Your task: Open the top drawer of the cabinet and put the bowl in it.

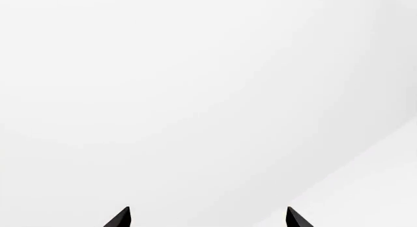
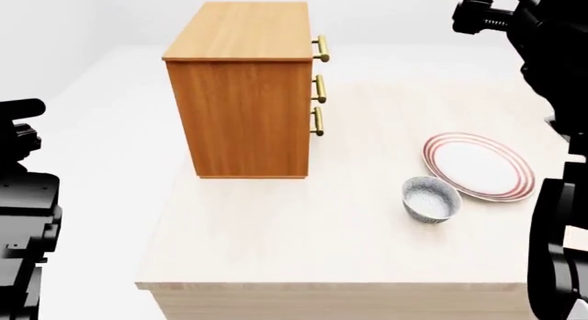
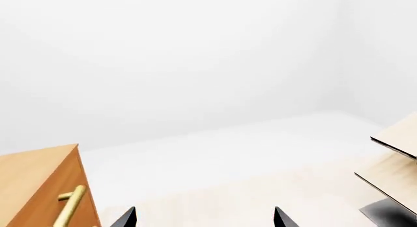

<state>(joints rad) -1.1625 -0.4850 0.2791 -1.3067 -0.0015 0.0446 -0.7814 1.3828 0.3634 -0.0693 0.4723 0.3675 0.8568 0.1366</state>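
The orange-brown cabinet stands on the pale table at the back left, its three drawers facing right and all shut. The top drawer's brass handle shows at the upper right corner, and also in the right wrist view. The speckled bowl sits upright on the table, right of the cabinet. My left gripper is open and empty, facing blank white. My right gripper is open and empty, raised high at the right, with the cabinet well away to its left.
A white plate with red rings lies just behind and right of the bowl. A pale wooden rack shows at the edge of the right wrist view. The table's front edge is near me. My left arm hangs off the table's left.
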